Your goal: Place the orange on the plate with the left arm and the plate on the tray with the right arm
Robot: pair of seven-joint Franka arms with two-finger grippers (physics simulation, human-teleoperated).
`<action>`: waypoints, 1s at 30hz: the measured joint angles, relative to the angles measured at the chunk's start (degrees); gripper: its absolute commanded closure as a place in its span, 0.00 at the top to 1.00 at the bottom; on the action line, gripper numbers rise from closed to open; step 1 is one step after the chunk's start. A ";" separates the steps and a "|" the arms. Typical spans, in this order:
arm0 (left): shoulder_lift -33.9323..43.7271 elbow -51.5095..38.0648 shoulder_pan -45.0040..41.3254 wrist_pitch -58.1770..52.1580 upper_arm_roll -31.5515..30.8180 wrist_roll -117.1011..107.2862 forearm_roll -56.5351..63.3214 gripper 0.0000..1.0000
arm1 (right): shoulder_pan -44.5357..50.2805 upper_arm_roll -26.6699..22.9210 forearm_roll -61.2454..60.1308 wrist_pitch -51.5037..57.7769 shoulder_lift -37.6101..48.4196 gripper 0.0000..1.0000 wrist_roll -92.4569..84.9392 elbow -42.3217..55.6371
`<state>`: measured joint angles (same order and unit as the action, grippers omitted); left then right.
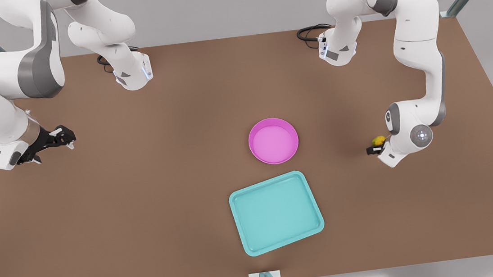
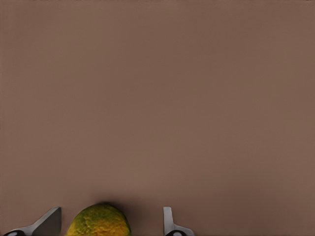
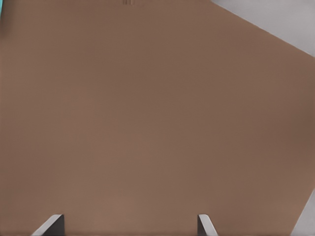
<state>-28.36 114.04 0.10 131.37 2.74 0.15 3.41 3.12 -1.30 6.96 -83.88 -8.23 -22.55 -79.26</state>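
Nothing finished yet: orange [image 1: 378, 140] not on the plate [image 1: 273, 141], plate not on the tray [image 1: 276, 212]. Plate bare on the table [image 1: 145, 211], just beside the tray's far edge and apart from it, tray bare too. Orange at the front view's right, well apart from the plate, between the fingers [image 2: 170, 223] of the left gripper [image 1: 376, 145]. Fingers spread wider than the fruit, with a gap visible on one side, so probably not gripped yet; cannot tell whether lifted or resting on the table. Remaining: closing on the orange, carrying to the plate, then moving the plate to the tray. Right gripper [image 1: 62, 139] waiting at the front view's left, fingers apart, holding nothing.
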 measured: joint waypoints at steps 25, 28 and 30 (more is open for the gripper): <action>-0.88 3.71 0.69 0.63 1.21 0.26 0.01 1.00 | -0.05 0.00 0.02 -0.15 -0.62 1.00 -1.61 -0.07; -1.29 3.72 0.69 0.75 1.21 0.27 0.01 0.92 | -0.05 0.00 0.02 -0.10 -0.62 1.00 -1.70 -0.06; -1.42 3.68 0.69 0.81 1.21 0.26 0.04 0.73 | -0.06 -0.01 0.02 -0.09 -0.62 1.00 -1.74 -0.05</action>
<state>-29.78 117.72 0.79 132.18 3.95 0.41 3.45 3.06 -1.31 6.98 -83.97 -8.85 -24.29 -79.31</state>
